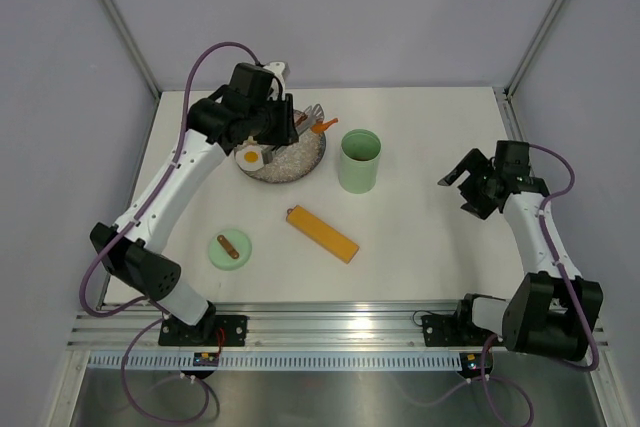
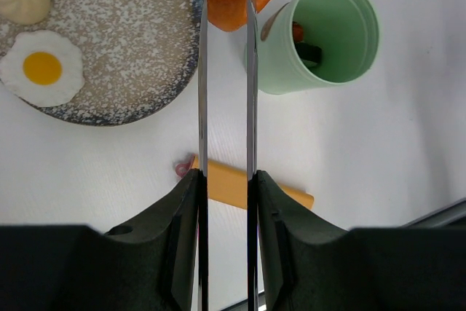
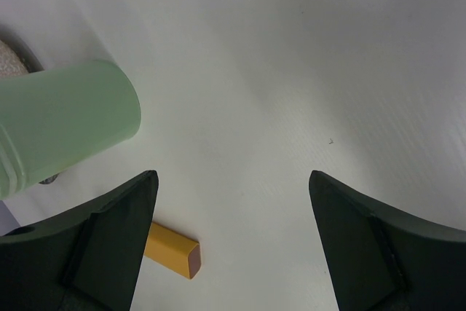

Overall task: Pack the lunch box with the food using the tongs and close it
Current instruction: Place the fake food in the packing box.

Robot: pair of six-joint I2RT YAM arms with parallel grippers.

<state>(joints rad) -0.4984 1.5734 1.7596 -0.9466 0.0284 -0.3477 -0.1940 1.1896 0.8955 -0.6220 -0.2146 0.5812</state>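
Left end effector (image 2: 226, 180) is clenching tongs (image 2: 202, 71), pinching orange drumstick (image 2: 227, 5) just beside lunch box (image 2: 280, 71); likely needing centring over the opening before easing the squeeze. Right end effector (image 3: 231, 180) is idling released.

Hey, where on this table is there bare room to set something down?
Widest bare patch: between the lunch box and the right claw, running to the back right corner. Another lies between the orange bar and the right arm's base. Crowded at back left: plate, tongs, left claw, lunch box close together.
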